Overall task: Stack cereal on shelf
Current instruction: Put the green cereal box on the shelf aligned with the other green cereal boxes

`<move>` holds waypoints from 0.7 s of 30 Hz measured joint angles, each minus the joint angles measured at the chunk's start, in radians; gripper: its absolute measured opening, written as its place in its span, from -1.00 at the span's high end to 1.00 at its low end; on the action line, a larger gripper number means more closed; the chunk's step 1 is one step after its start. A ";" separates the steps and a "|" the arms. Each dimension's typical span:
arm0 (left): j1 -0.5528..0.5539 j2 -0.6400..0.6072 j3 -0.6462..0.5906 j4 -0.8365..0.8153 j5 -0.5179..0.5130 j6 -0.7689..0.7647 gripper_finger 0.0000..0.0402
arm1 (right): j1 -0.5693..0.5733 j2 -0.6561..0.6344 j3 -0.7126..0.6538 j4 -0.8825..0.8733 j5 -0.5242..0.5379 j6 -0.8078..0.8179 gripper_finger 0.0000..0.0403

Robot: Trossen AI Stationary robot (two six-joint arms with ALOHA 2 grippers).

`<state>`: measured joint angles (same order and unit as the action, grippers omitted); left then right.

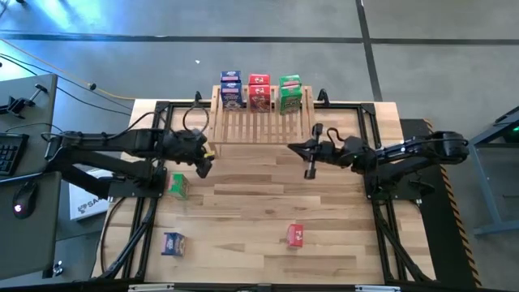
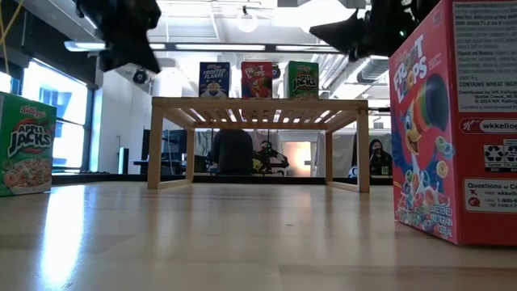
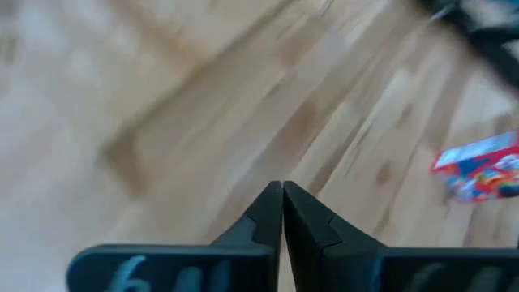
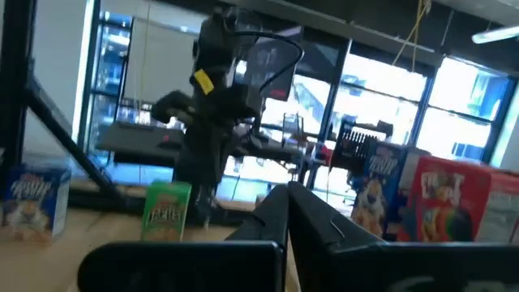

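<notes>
The green box (image 1: pixel 178 186) on the worktop (image 1: pixel 259 219) looks light and easily crushed (grip its flat sides); left tool (image 1: pixel 204 165) and right tool (image 1: pixel 309 170) are closed, empty.

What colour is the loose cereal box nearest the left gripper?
Green cereal box, an Apple Jacks print, clearest in the low view; left gripper hangs beside it.

"Apple Jacks" on green box (image 2: pixel 26 144), "Froot Loops" on red box (image 2: pixel 456 121)

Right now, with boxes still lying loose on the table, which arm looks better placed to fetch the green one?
Probably the left: its tool hangs just beside the green box, while the right tool is across the table.
</notes>
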<state>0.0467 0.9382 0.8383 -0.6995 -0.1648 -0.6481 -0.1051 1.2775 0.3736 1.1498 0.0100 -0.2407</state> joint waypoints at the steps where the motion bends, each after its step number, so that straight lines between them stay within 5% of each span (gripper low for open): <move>1: -0.012 0.016 0.017 -0.050 -0.001 -0.045 0.95 | 0.000 -0.002 -0.007 0.000 -0.002 -0.001 1.00; 11: -0.133 0.214 0.206 -0.527 0.137 -0.473 0.38 | 0.000 -0.015 -0.014 -0.055 -0.024 -0.002 1.00; 21: -0.183 0.298 0.254 -0.680 0.286 -0.735 -0.26 | 0.001 -0.015 -0.014 -0.070 -0.082 -0.002 1.00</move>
<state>-0.1367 1.2365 1.0927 -1.3799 0.1209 -1.3832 -0.1043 1.2621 0.3599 1.0799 -0.0724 -0.2432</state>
